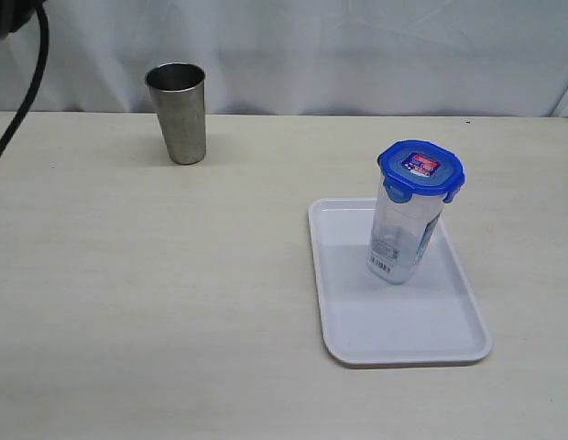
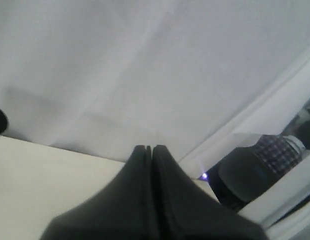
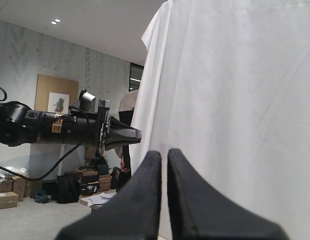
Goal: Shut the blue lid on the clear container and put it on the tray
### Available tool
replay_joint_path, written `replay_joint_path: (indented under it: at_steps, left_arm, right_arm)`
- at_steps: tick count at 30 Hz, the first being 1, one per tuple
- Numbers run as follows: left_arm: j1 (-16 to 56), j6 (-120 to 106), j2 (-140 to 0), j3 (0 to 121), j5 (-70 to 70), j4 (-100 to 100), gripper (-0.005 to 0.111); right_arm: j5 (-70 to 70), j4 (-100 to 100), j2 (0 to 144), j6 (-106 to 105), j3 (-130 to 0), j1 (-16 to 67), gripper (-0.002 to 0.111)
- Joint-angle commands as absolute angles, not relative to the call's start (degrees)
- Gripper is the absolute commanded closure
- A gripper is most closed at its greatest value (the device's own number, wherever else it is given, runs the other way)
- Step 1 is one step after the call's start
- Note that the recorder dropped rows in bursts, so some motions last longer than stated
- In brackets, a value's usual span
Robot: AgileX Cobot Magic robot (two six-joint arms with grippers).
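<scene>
The clear container (image 1: 403,236) stands upright on the white tray (image 1: 357,316), toward the tray's far side. The blue lid (image 1: 420,169) sits on top of it with its flaps down and a red-and-white sticker at its centre. Neither gripper shows in the exterior view. My left gripper (image 2: 149,148) is shut with nothing in it, pointing at the white curtain beyond the table edge. My right gripper (image 3: 164,153) is shut and empty too, raised and facing the curtain and the room. No task object appears in either wrist view.
A grey steel cup (image 1: 178,112) stands at the far left of the table, near the curtain. A black cable (image 1: 27,87) hangs at the upper left corner. The left arm (image 3: 50,127) shows in the right wrist view.
</scene>
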State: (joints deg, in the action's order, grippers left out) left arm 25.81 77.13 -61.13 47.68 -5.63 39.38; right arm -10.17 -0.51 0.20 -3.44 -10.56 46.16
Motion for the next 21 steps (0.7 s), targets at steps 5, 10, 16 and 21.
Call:
replay_joint_path:
  at_steps: [5,10,16,21]
  left_arm:
    - [25.38,10.44,-57.76,40.14,-9.67,4.56,0.107]
    - [25.38,-9.34,-52.3,30.9,-14.02,3.8,0.107]
    - [25.33,-20.42,-43.2,22.18,-13.91,3.8,0.107]
    - [21.21,-18.93,-34.58,16.33,-13.51,3.91,0.107]
  right_arm:
    - [-10.23,-0.4,0.0,-3.15,-10.27,45.93,0.104]
    - [-10.23,-0.4,0.0,-3.15,-10.27,45.93,0.104]
    - [-10.23,-0.4,0.0,-3.15,-10.27,45.93,0.104]
    - [-10.23,-0.4,0.0,-3.15,-10.27,45.93,0.104]
